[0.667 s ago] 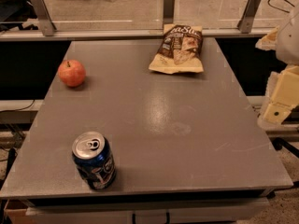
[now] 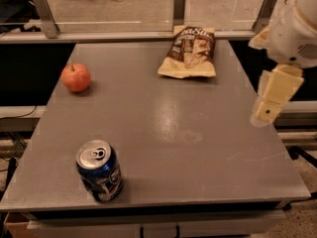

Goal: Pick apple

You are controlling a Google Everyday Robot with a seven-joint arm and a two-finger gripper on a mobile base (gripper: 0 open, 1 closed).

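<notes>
The apple (image 2: 76, 77) is small, round and red-orange with a short stem. It sits near the left edge of the grey table (image 2: 168, 123), toward the back. My gripper (image 2: 270, 103) hangs at the right edge of the table, far from the apple, with the cream-coloured arm above it at the upper right. It holds nothing that I can see.
A blue drink can (image 2: 99, 171) stands upright near the front left of the table. A brown and cream chip bag (image 2: 189, 51) lies flat at the back right. A rail with metal posts (image 2: 179, 6) runs behind the table's far edge.
The gripper and arm have moved left, in over the right edge of the table. The apple, can and chip bag have not moved.
</notes>
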